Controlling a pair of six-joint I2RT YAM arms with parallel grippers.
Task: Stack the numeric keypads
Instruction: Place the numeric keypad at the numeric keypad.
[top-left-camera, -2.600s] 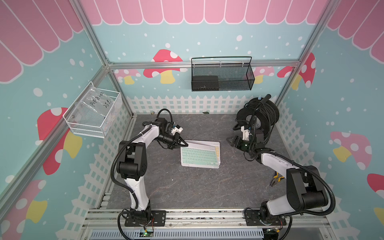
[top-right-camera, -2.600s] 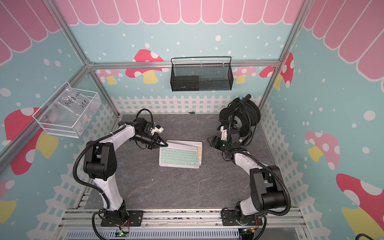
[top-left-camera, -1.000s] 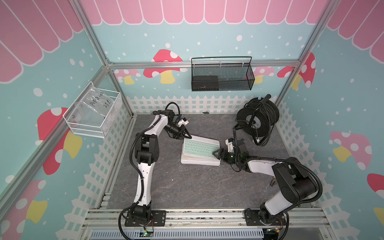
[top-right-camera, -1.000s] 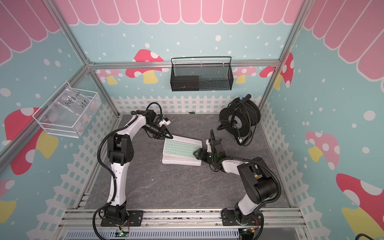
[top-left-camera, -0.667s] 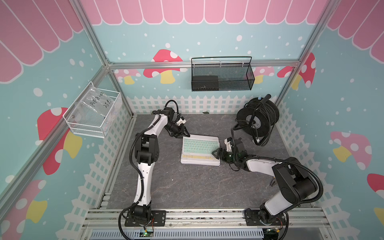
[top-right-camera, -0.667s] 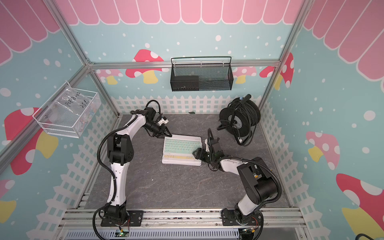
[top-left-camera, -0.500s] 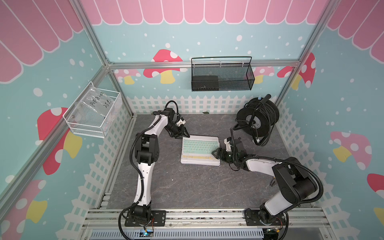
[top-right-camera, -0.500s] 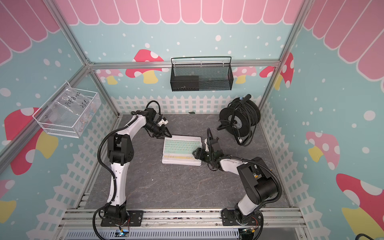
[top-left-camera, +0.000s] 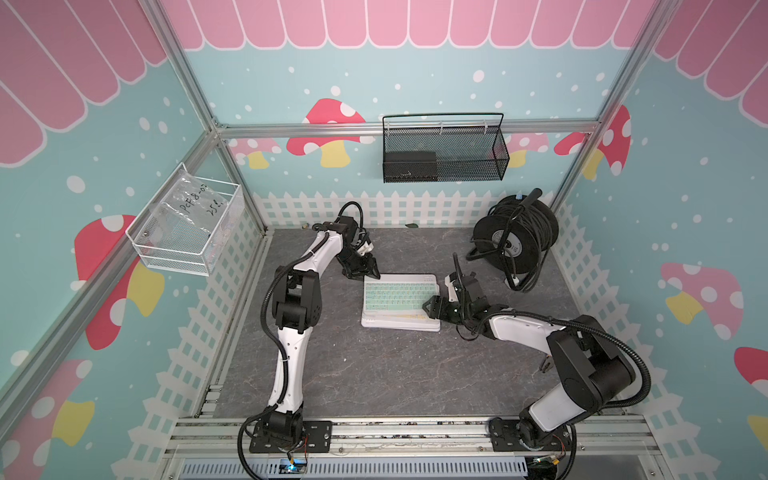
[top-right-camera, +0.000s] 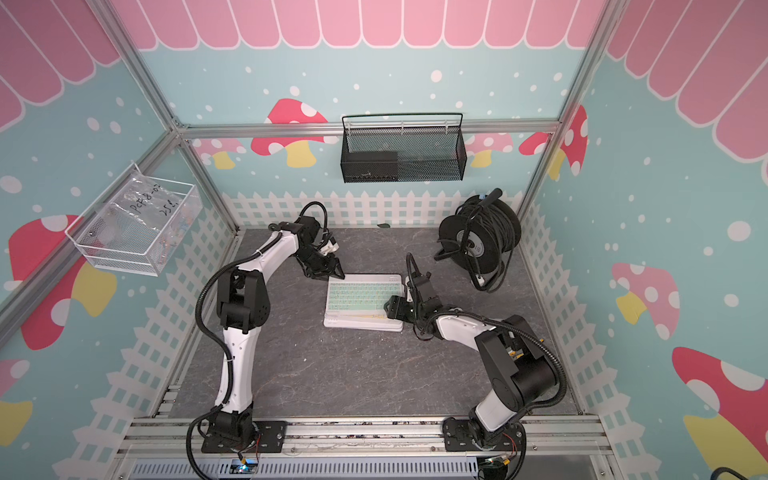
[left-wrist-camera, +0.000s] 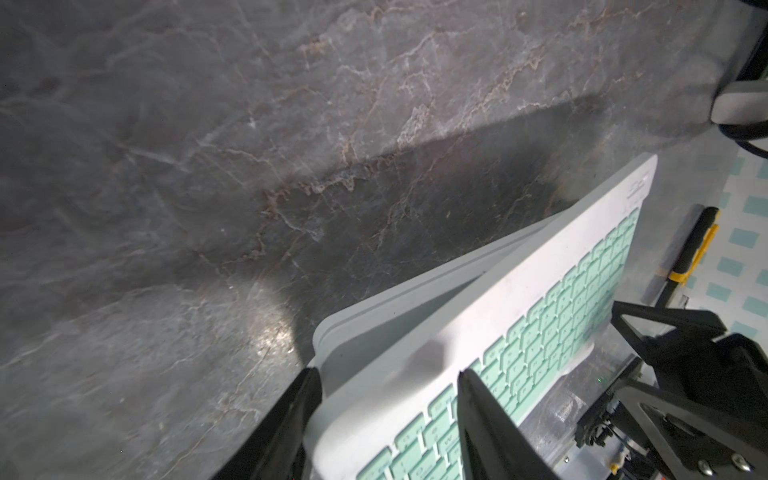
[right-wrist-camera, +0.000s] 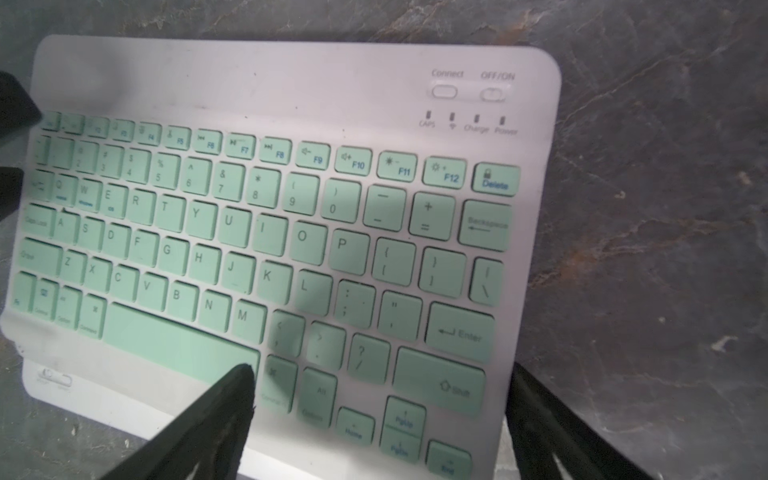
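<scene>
Where both arms meet near the middle of the grey surface (top-left-camera: 395, 374) lies item one: a stack of keypads (top-left-camera: 400, 323), white frames, the top one tilted, its back edge raised. Top piece: mint-green keypad (top-left-camera: 398, 293), keys up, slightly askew from those beneath, so a lower frame and a strip of yellow keys show along its near edge. Count of pieces beneath: cannot tell. Left hand (top-left-camera: 368, 271): at the stack's far left corner, fingers (left-wrist-camera: 486, 424) parted, one over the green keys, one beside the frame's edge; nothing gripped. Right hand (top-left-camera: 432, 307): at the near right corner, fingers (right-wrist-camera: 208, 424) spread wide, one above the bottom key row, one off the right edge; holding nothing. Other items: black cable reel (top-left-camera: 515, 239), far right corner, well apart from the stack; black mesh basket (top-left-camera: 444, 153), back wall; white wire basket (top-left-camera: 187, 232), left wall
</scene>
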